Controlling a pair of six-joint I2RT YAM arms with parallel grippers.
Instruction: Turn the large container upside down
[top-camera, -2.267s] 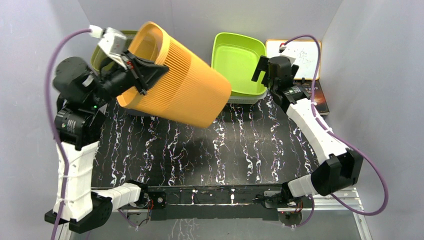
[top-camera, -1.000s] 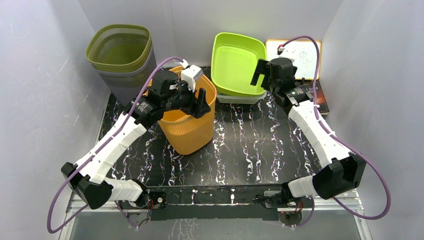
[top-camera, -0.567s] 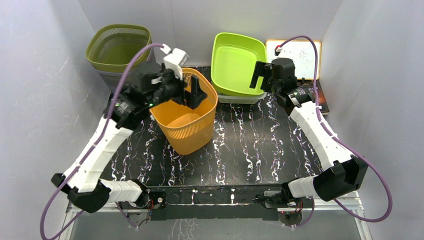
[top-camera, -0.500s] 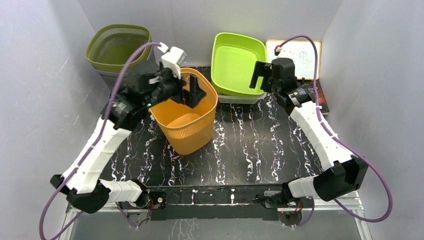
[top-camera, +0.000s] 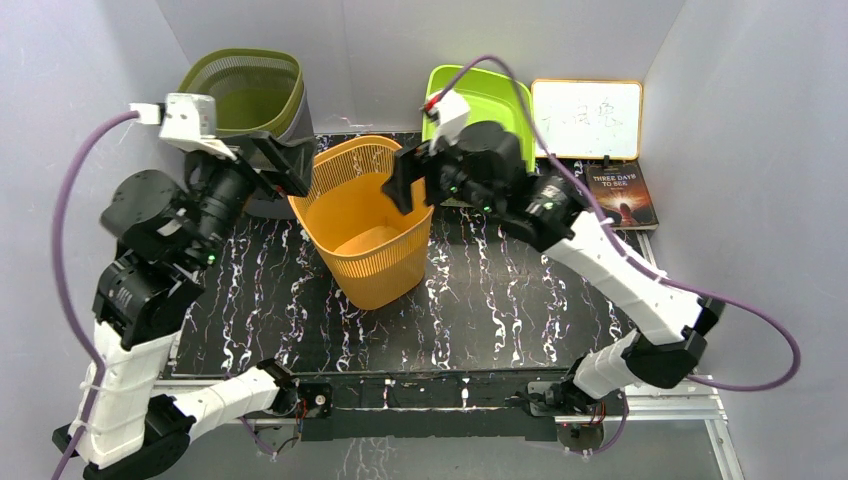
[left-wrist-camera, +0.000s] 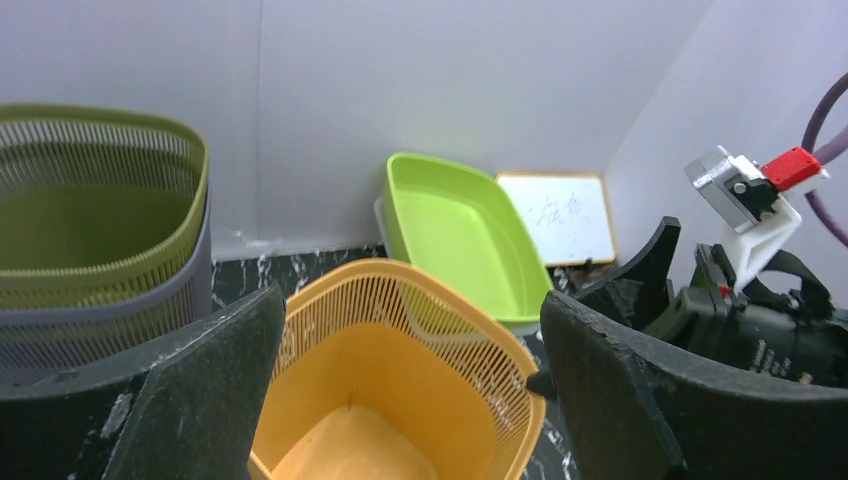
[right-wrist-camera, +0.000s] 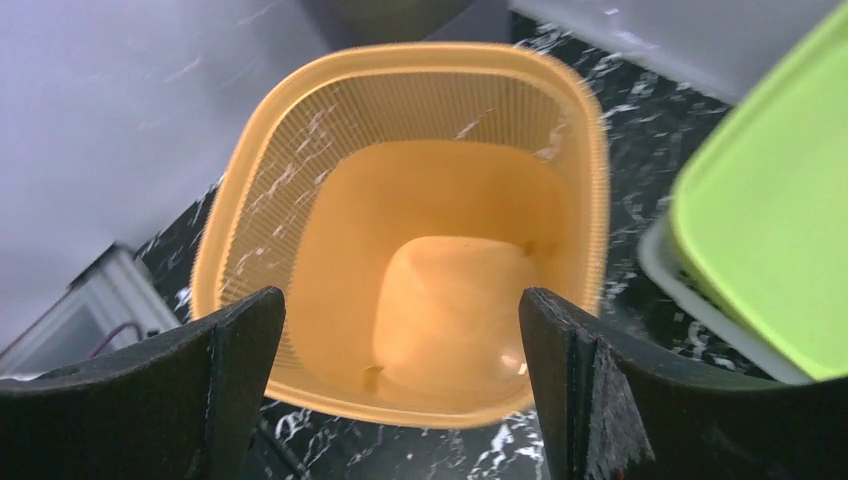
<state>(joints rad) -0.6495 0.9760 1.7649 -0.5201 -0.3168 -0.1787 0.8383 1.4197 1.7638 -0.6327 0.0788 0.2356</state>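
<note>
The large container, an orange slatted basket (top-camera: 365, 235), stands upright on the black marbled table with its mouth up and nothing inside. My left gripper (top-camera: 280, 165) hangs open above and left of its rim, holding nothing. In the left wrist view the basket (left-wrist-camera: 400, 400) lies below and between the spread fingers of that gripper (left-wrist-camera: 410, 300). My right gripper (top-camera: 408, 178) is open just above the basket's right rim. The right wrist view looks straight down into the basket (right-wrist-camera: 420, 260), with the right gripper (right-wrist-camera: 400, 295) wide and touching nothing.
An olive mesh basket (top-camera: 245, 100) nested in a grey one stands at the back left, close behind the left gripper. A lime green tub (top-camera: 500, 105) sits at the back right of the orange basket. A whiteboard (top-camera: 585, 105) and a book (top-camera: 620, 195) lie farther right.
The left gripper let go of the orange basket's rim and drew back up and to the left. The right arm swung left from the green tub to the basket's right rim.
</note>
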